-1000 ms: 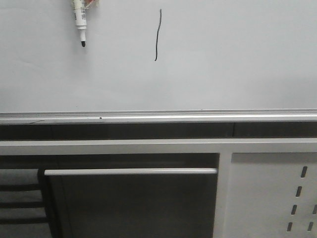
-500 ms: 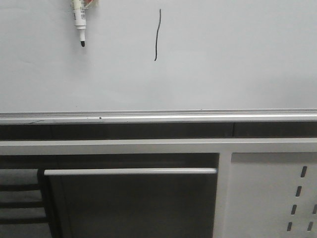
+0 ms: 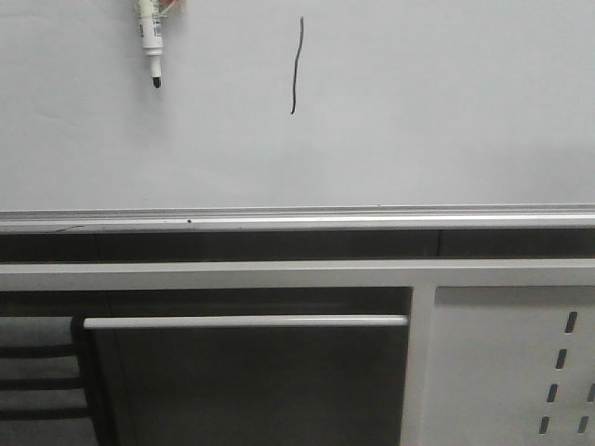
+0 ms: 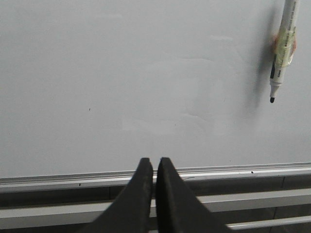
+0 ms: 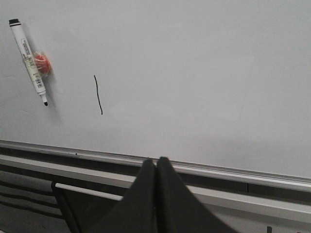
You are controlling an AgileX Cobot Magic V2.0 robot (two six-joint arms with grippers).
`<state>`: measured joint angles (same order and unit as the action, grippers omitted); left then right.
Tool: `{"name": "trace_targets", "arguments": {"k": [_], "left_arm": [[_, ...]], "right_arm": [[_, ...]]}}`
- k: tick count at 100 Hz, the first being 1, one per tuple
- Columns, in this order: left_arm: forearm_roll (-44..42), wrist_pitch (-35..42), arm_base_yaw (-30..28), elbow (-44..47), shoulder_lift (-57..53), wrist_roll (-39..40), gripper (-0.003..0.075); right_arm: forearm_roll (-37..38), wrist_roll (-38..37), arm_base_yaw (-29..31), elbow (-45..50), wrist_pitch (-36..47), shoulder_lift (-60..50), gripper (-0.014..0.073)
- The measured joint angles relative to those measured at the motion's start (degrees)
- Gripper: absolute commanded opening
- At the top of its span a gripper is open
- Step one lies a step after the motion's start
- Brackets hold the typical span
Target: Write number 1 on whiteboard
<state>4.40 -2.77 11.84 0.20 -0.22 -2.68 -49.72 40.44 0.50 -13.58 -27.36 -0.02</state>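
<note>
The number 1 (image 3: 296, 66) is a thin black stroke on the whiteboard (image 3: 418, 121), high up and a little left of the middle in the front view. Its long axis runs nearly straight from 12 to 6 o'clock, with a slight bow; the top end sits a touch further toward 1 o'clock than the bottom end. In the right wrist view the same stroke (image 5: 98, 95) shows with its lower end drifting toward 5 o'clock.

At about 9 o'clock from the stroke, well apart from it, a marker pen (image 3: 150, 42) hangs against the board with its black tip pointing to 6 o'clock; its upper part runs out of the front view. An orange-red blob (image 5: 42, 63) sits against the pen's barrel. Along the board's lower edge runs the silver rail (image 3: 297, 219), and below that, at 4 o'clock, a white perforated panel (image 3: 502, 372).

The left gripper (image 4: 155, 167) shows its two dark fingers pressed almost together, holding nothing. The right gripper (image 5: 156, 166) likewise has its fingers closed against each other, empty.

Compared with the earlier front views, the stroke and the pen lie in the same places; nothing visible has shifted.
</note>
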Motion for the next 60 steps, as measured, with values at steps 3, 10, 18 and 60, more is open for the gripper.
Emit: {"name": "trace_targets", "arguments": {"k": [3,10,18,60], "left_arm": [[0.00,0.00,0.00,0.00,0.00,0.00,-0.0020],[0.00,0.00,0.00,0.00,0.00,0.00,-0.0020],[0.00,0.00,0.00,0.00,0.00,0.00,-0.0020],[0.00,0.00,0.00,0.00,0.00,0.00,-0.0020]], "right_arm": [[0.00,0.00,0.00,0.00,0.00,0.00,-0.0065],[0.00,0.00,0.00,0.00,0.00,0.00,-0.0065],[0.00,0.00,0.00,0.00,0.00,0.00,-0.0065],[0.42,0.00,0.00,0.11,0.41,0.00,-0.0065]]}}
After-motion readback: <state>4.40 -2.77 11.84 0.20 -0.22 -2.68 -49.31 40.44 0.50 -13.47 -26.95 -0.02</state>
